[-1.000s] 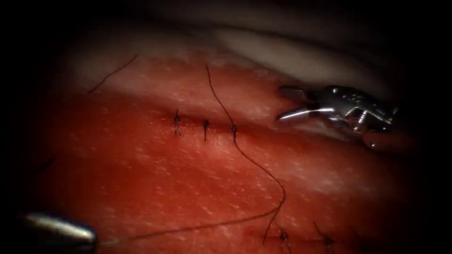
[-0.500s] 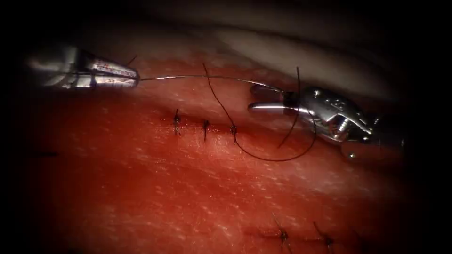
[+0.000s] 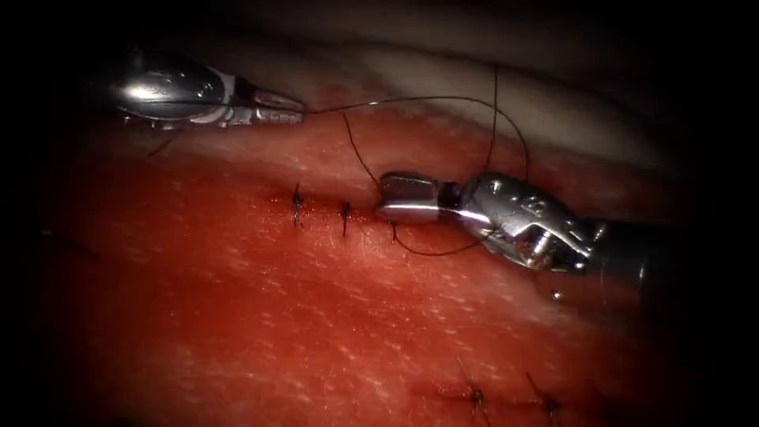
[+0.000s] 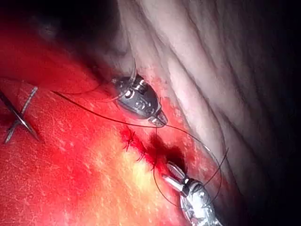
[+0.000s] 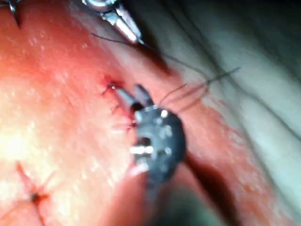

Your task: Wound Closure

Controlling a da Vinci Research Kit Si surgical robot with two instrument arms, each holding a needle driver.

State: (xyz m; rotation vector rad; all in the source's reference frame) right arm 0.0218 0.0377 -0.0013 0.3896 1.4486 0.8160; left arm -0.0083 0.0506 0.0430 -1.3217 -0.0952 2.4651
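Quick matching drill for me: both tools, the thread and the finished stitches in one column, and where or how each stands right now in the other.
1 left tool
2 right tool
3 thread
4 stitches

A open, on the cut, right of the stitches
B looped around the right tool
C shut on the thread, above the cut
D dark, crossing the cut

Pairs: 1-C, 2-A, 3-B, 4-D

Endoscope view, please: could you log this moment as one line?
left tool: shut on thread | right tool: open, holds nothing, thread looped over it, at rightmost stitch | tissue: two more stitches left
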